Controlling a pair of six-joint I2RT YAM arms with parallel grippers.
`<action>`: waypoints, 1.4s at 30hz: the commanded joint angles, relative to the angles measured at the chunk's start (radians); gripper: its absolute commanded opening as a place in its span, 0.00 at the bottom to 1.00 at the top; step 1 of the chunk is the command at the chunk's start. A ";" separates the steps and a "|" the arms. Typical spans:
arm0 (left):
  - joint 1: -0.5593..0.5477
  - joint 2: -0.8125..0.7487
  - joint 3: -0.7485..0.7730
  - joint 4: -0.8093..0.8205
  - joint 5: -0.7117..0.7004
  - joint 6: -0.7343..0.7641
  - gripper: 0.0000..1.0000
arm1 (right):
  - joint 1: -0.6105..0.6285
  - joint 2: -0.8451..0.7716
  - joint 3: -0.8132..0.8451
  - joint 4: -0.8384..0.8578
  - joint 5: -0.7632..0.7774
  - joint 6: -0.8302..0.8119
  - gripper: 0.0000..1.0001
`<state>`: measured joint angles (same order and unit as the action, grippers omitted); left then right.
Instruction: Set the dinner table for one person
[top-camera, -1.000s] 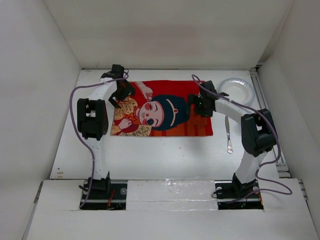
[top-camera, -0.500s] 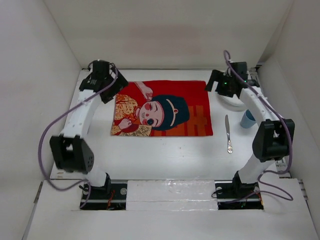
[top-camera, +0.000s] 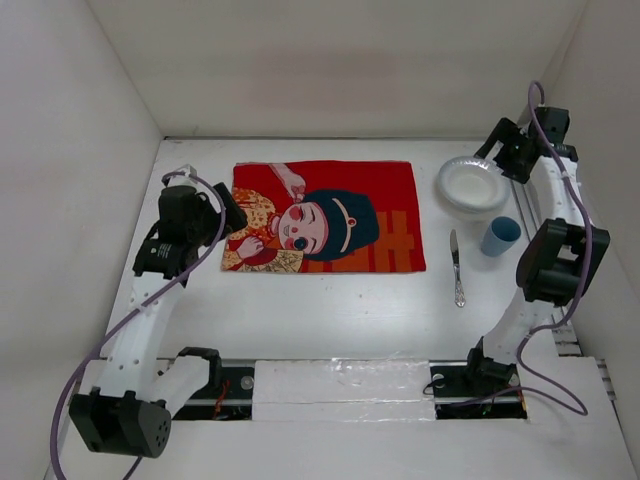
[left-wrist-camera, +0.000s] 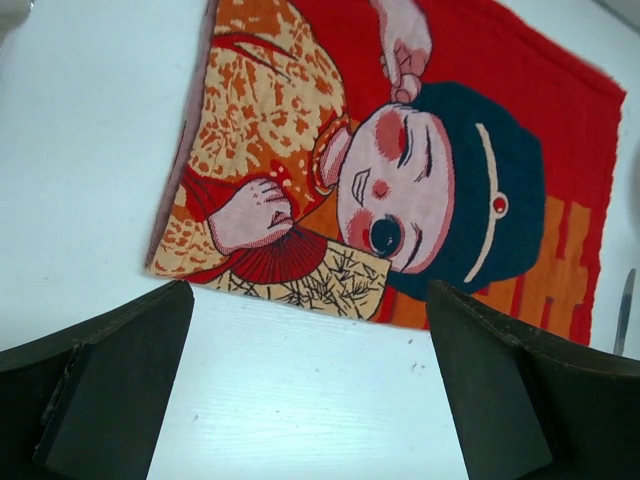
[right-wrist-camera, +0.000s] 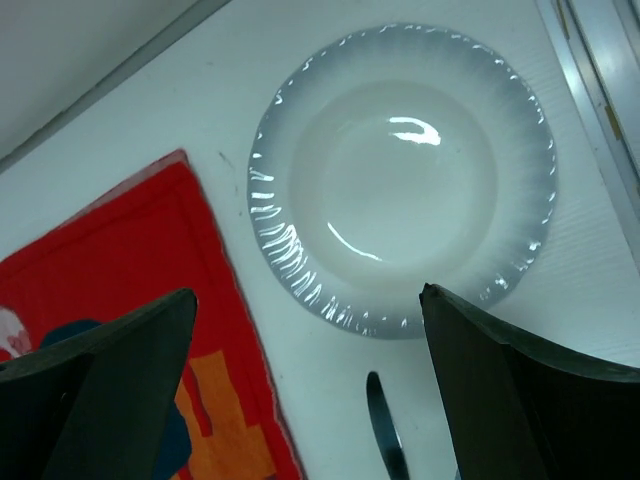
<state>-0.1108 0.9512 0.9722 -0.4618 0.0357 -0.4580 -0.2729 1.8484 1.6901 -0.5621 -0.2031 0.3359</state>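
The white dinner table (top-camera: 330, 310) carries a red cartoon-figure placemat (top-camera: 325, 217), also in the left wrist view (left-wrist-camera: 400, 170) and the right wrist view (right-wrist-camera: 120, 260). A pale plate (top-camera: 472, 184) lies right of the mat and fills the right wrist view (right-wrist-camera: 400, 170). A metal knife (top-camera: 456, 266) lies in front of it; its tip shows in the right wrist view (right-wrist-camera: 385, 430). A blue cup (top-camera: 500, 236) stands right of the knife. My left gripper (top-camera: 228, 212) is open and empty at the mat's left edge. My right gripper (top-camera: 497, 152) is open and empty above the plate's far right.
White walls enclose the table on three sides. A metal rail (top-camera: 530, 215) runs along the right edge, past the cup. The arm bases (top-camera: 340, 385) sit on a strip at the near edge.
The left arm has swung back from the mat's far left corner toward the near left. The right gripper has moved from over the plate's left to the far right corner, uncovering the plate.
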 joint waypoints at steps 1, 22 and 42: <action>0.003 0.011 -0.006 0.037 0.021 0.041 1.00 | -0.037 0.050 0.092 -0.059 0.050 0.011 1.00; 0.003 0.020 -0.015 0.046 0.082 0.041 1.00 | -0.140 0.310 0.155 -0.139 -0.053 -0.024 1.00; 0.003 0.020 -0.015 0.046 0.082 0.041 1.00 | -0.149 0.399 0.200 -0.185 -0.032 -0.006 0.00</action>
<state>-0.1101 0.9859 0.9630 -0.4450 0.1055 -0.4335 -0.4194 2.2433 1.8610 -0.7319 -0.2722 0.3450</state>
